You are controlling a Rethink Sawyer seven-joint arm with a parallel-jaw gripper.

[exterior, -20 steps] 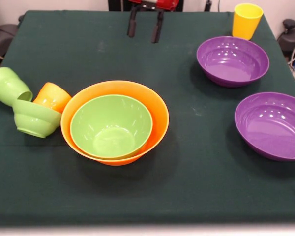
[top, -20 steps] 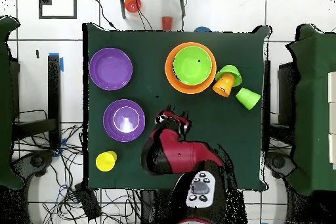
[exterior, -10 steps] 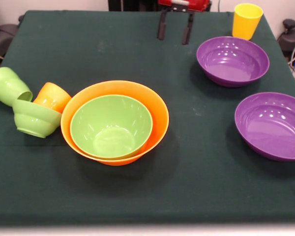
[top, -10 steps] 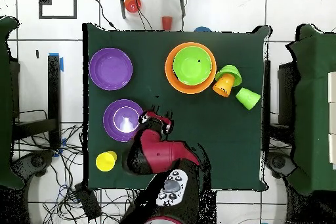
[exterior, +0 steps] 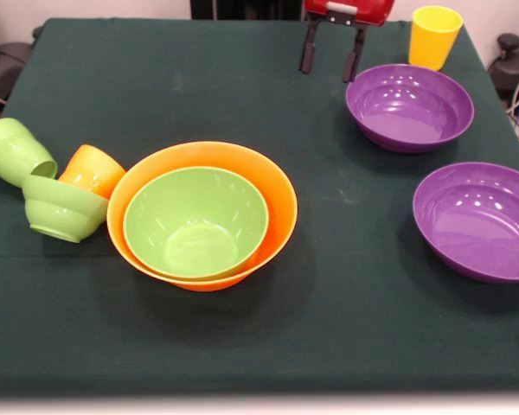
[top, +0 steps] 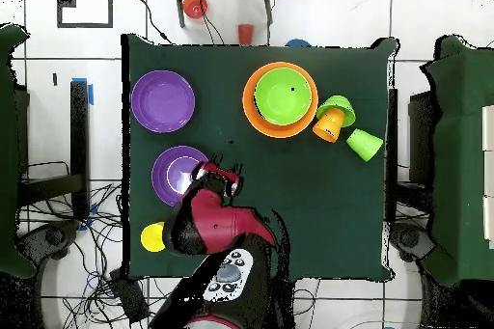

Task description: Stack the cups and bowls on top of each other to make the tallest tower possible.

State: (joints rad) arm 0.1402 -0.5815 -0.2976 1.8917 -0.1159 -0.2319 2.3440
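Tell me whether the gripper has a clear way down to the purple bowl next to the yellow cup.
Probably yes. The gripper hangs open partly over the rim of that purple bowl, whose inside is empty. The yellow cup stands apart behind it.

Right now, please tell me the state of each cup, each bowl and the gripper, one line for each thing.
Gripper: open, empty, partly over the rim of the far purple bowl.
Orange bowl: upright, holds the medium green bowl.
Medium green bowl: upright, nested, empty.
Far purple bowl: upright, empty.
Near purple bowl: upright, empty.
Small green bowl: tilted.
Orange cup: tipped over.
Green cup: lying on its side.
Yellow cup: upright.
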